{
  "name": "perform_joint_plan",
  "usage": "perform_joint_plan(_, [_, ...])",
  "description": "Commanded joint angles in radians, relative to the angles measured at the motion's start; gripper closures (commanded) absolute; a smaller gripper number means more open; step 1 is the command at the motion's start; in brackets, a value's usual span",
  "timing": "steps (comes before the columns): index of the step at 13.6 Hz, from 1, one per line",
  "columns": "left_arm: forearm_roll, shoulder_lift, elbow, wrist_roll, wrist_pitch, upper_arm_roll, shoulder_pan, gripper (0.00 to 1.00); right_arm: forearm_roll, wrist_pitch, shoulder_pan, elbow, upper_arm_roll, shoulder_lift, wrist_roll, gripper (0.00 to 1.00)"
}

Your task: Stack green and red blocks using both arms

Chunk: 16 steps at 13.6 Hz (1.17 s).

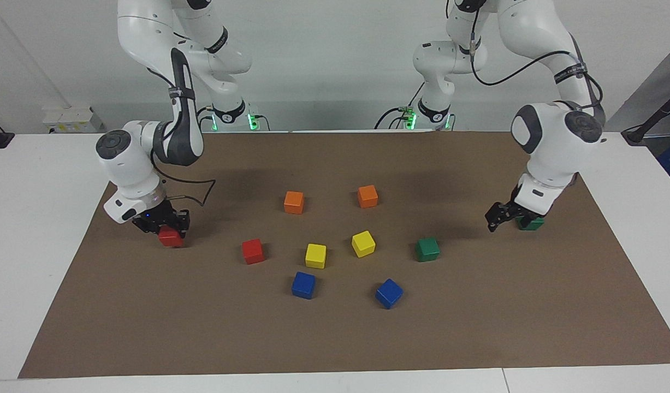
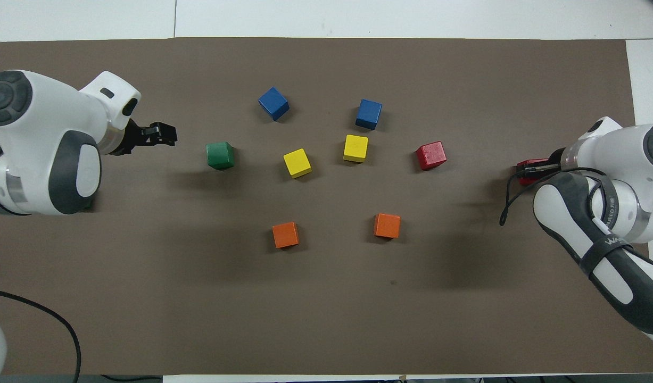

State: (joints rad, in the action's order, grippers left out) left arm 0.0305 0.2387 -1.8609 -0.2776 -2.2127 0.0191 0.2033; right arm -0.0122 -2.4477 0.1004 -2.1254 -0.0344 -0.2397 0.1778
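My right gripper (image 1: 168,226) is low over the mat at the right arm's end and is shut on a red block (image 1: 171,238). That block shows in the overhead view (image 2: 527,163) partly under the gripper (image 2: 534,169). A second red block (image 1: 253,251) (image 2: 431,155) lies free on the mat. My left gripper (image 1: 510,217) (image 2: 157,134) is open and raised at the left arm's end, above a green block (image 1: 532,223) that the arm hides in the overhead view. A second green block (image 1: 427,249) (image 2: 220,155) lies free beside it.
Two orange cubes (image 1: 294,202) (image 1: 367,196) lie nearer to the robots. Two yellow cubes (image 1: 315,255) (image 1: 363,243) sit mid-mat, and two blue cubes (image 1: 303,285) (image 1: 389,293) lie farther out. All rest on a brown mat (image 1: 335,338).
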Motion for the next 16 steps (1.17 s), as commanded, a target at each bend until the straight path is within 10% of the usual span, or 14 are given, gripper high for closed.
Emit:
perform_joint_plan(1, [0.014, 0.083, 0.022, -0.087, -0.073, 0.021, 0.094, 0.00, -0.012, -0.024, 0.025, -0.008, 0.013, -0.001, 0.040, 1.00])
perform_joint_plan(10, [-0.007, 0.166, -0.003, -0.158, -0.188, 0.024, 0.153, 0.00, -0.012, -0.030, 0.028, -0.008, 0.013, -0.018, 0.039, 0.92])
perform_joint_plan(13, [-0.010, 0.172, -0.038, -0.164, -0.236, 0.024, 0.162, 0.02, -0.012, -0.030, 0.027, -0.007, 0.013, -0.018, 0.032, 0.00])
perform_joint_plan(15, [-0.020, 0.172, -0.044, -0.164, -0.236, 0.024, 0.163, 0.16, -0.012, -0.028, 0.027, 0.002, 0.011, -0.016, 0.034, 0.00])
perform_joint_plan(16, [-0.020, 0.171, -0.044, -0.166, -0.231, 0.025, 0.168, 0.41, -0.012, -0.016, 0.027, 0.018, 0.013, -0.009, 0.032, 0.00])
